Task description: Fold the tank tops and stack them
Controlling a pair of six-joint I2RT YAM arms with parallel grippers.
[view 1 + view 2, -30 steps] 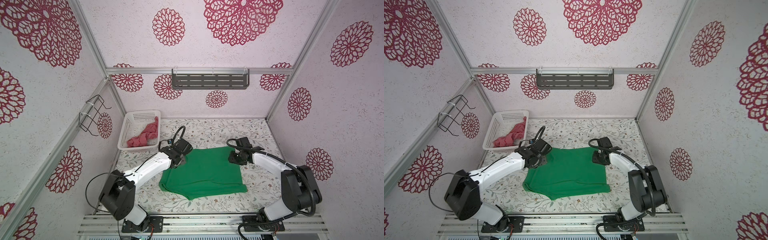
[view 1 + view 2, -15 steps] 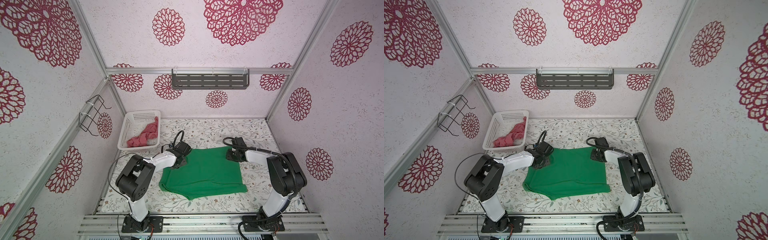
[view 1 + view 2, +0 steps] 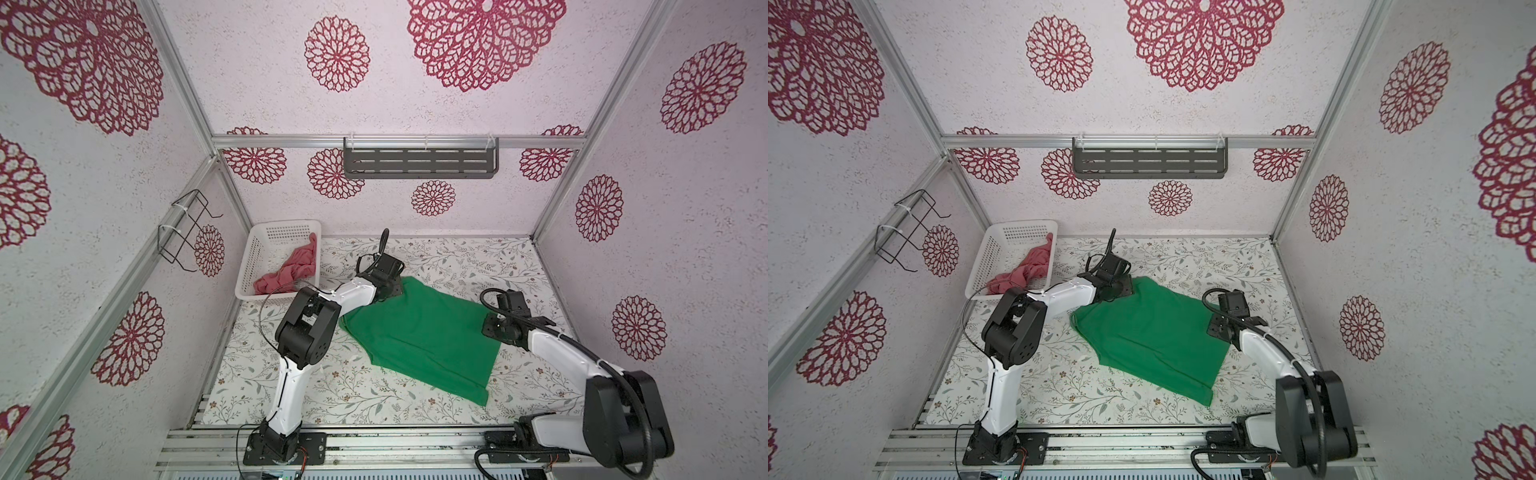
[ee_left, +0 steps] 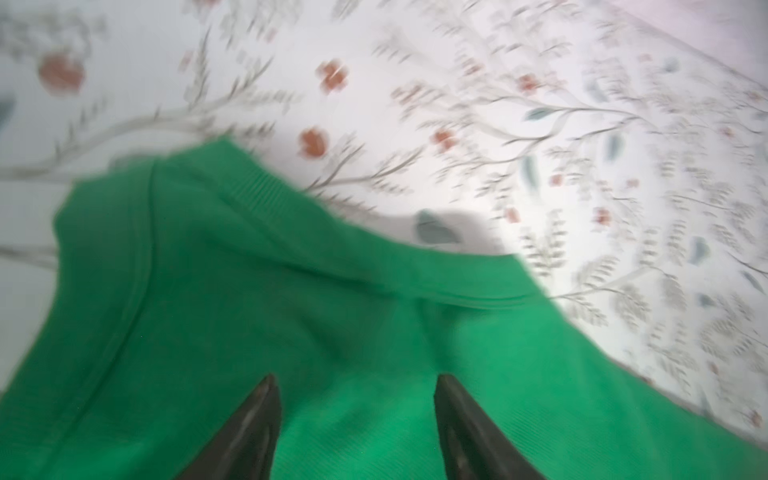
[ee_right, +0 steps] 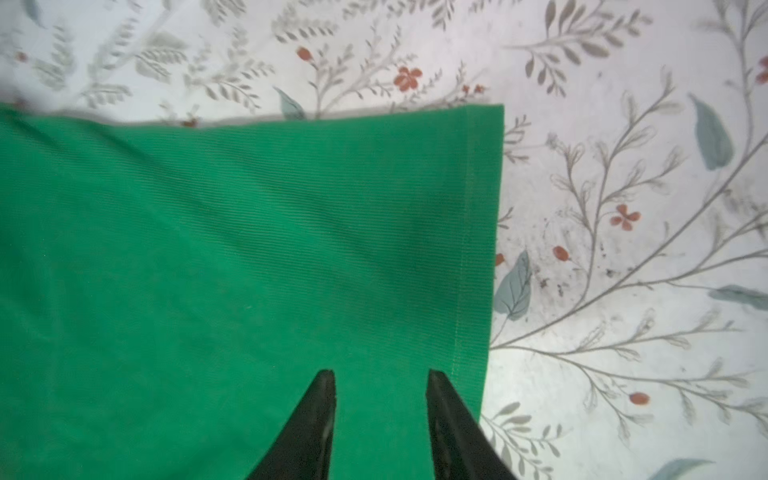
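Green top [image 3: 419, 332] lies spread mid-worktop [image 3: 457, 257]. Pink top [image 3: 291, 272] is bunched in the basket [image 3: 266, 237] at the worktop's 10 o'clock. Left claw [image 4: 355, 378] is over the green top's 11 o'clock corner by the neckline, fingers apart, gripping nothing; view blurred. Right claw [image 5: 380, 374] is over its 3 o'clock hem edge, fingers apart, gripping nothing.

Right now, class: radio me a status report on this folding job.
Both open over green tank top: left gripper, right gripper. Unfolded pink tank top heaped in basket. Nothing in the way.
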